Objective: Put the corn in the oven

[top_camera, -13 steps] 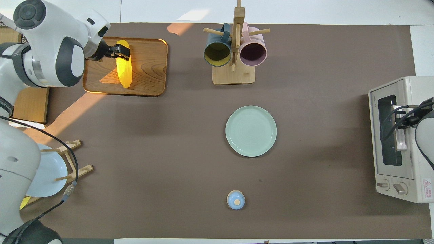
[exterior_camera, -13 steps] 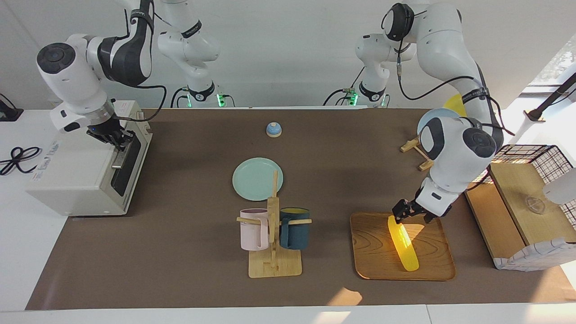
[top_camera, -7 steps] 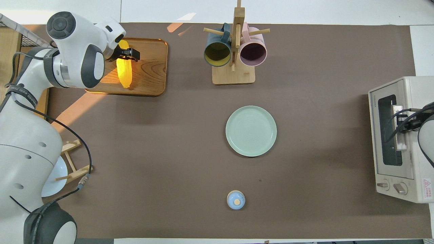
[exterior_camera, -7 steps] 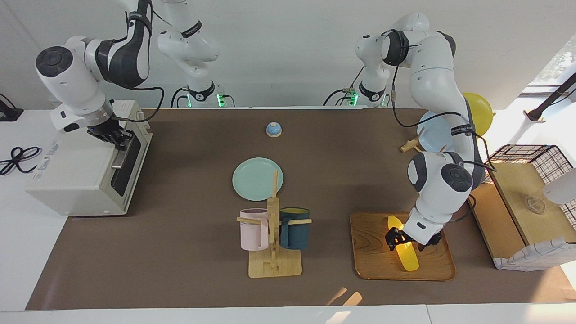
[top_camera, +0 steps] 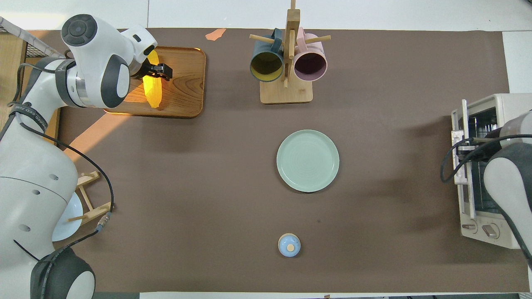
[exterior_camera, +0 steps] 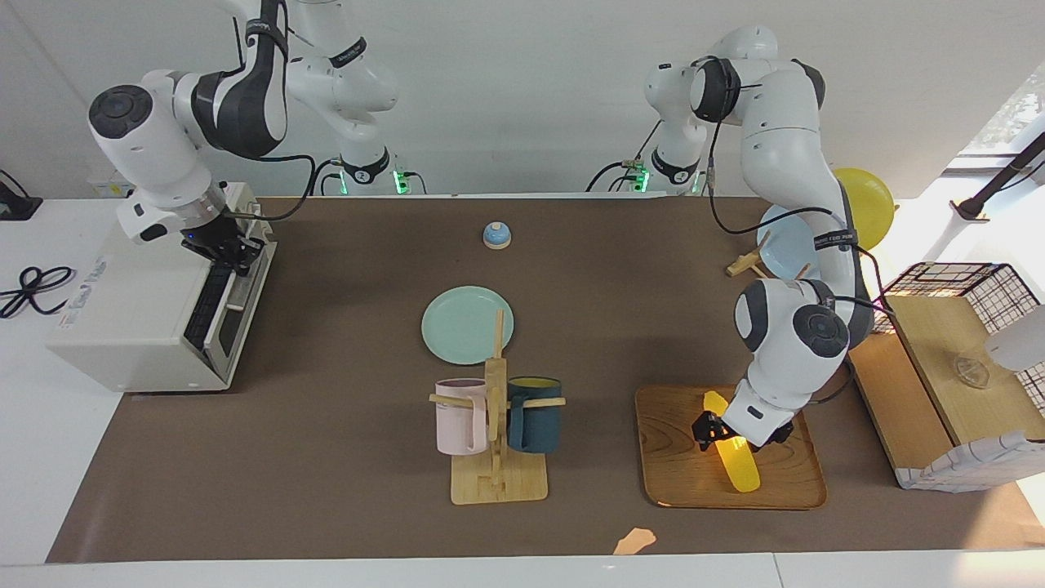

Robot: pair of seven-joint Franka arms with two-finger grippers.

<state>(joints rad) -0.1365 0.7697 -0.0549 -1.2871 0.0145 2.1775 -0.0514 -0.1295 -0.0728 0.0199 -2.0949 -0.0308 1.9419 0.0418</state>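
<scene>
The left gripper (exterior_camera: 720, 431) is shown lowered onto the wooden tray (exterior_camera: 678, 482) at the left arm's end of the surface. Its jaws are set astride the corn (exterior_camera: 732, 453) about midway along the cob; they are not yet clenched on it. The corn is seen lying flat on the tray, one tapered end projecting from the jaws toward the robots and the other part extending away from them. In the overhead view the left gripper (top_camera: 160, 71) is seen across the corn (top_camera: 153, 89), over the tray (top_camera: 187, 83).

The right gripper (exterior_camera: 231, 249) is placed at the top edge of the door of the oven (exterior_camera: 139, 327), which stands at the right arm's end of the surface. The jaws appear closed on themselves at the door's edge. The door is tilted partly open below the jaws, and in the overhead view the wire rack (top_camera: 482, 124) is exposed inside the oven (top_camera: 498, 104).

Between the two grippers, a green plate (exterior_camera: 467, 324), a mug rack (exterior_camera: 496, 441) and a small blue bell (exterior_camera: 496, 235) rest on the surface.
</scene>
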